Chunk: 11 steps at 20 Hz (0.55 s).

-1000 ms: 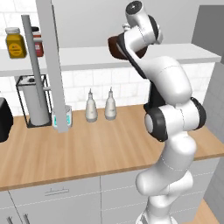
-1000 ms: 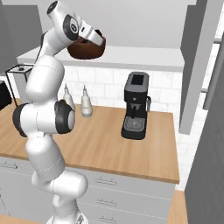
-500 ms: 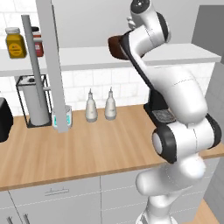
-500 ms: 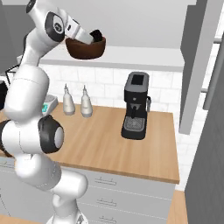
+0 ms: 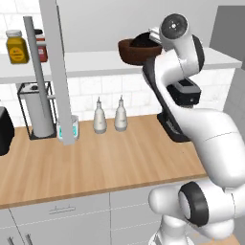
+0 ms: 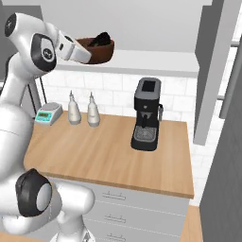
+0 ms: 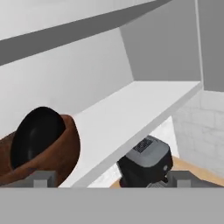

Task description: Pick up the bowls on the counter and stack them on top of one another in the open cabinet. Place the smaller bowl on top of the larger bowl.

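The larger bowl (image 6: 97, 51) of reddish-brown wood stands on the white shelf (image 6: 156, 60) of the open cabinet, with the smaller bowl (image 6: 100, 38), glossy black, nested inside it. From the left base the brown bowl (image 5: 135, 51) holds the black bowl (image 5: 143, 40) beside my hand. My gripper (image 7: 113, 179) is open and holds nothing. Its left fingertip (image 7: 41, 178) sits just below the brown bowl (image 7: 59, 151) and the black bowl (image 7: 37, 138). The hand (image 6: 75, 48) reaches the bowl's right side.
A black coffee machine (image 6: 146, 116) stands on the counter (image 6: 108, 146) under the shelf. Two white bottles (image 5: 99, 117) (image 5: 120, 116) and a small scale (image 6: 47, 113) line the back wall. A grey door panel (image 5: 60, 72) hangs left; jars (image 5: 16, 46) sit on the shelf.
My hand has drawn back from over the bowls to their side, and the arm's elbow has swung outward toward the base. The stacked bowls have stayed on the shelf.
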### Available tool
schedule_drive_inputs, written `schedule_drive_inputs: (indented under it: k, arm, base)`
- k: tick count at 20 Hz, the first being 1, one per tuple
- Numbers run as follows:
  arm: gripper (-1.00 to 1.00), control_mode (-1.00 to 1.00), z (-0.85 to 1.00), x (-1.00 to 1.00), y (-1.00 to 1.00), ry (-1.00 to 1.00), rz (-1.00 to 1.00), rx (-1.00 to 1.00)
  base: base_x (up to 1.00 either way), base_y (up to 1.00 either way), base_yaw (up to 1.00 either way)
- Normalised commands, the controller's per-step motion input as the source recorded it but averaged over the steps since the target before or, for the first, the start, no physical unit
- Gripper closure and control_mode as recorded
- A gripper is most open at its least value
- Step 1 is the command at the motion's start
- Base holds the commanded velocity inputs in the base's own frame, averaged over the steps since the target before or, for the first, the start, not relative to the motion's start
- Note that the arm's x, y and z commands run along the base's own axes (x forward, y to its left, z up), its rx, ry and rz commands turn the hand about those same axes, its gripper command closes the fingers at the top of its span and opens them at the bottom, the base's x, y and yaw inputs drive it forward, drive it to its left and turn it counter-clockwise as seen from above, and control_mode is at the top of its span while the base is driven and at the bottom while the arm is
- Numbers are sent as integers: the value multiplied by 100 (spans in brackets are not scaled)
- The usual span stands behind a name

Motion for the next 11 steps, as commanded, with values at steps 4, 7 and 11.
schedule_drive_inputs:
  k: [4, 7, 11]
  arm:
    - [-100, -100, -9, -97, -2, 6, 18, 0]
    - [-100, -100, -20, -90, -2, 7, 26, 0]
    - [-100, -100, -24, -95, 0, 4, 35, -3]
  base:
    - [0, 0, 0]
    - [0, 0, 0]
    - [0, 0, 0]
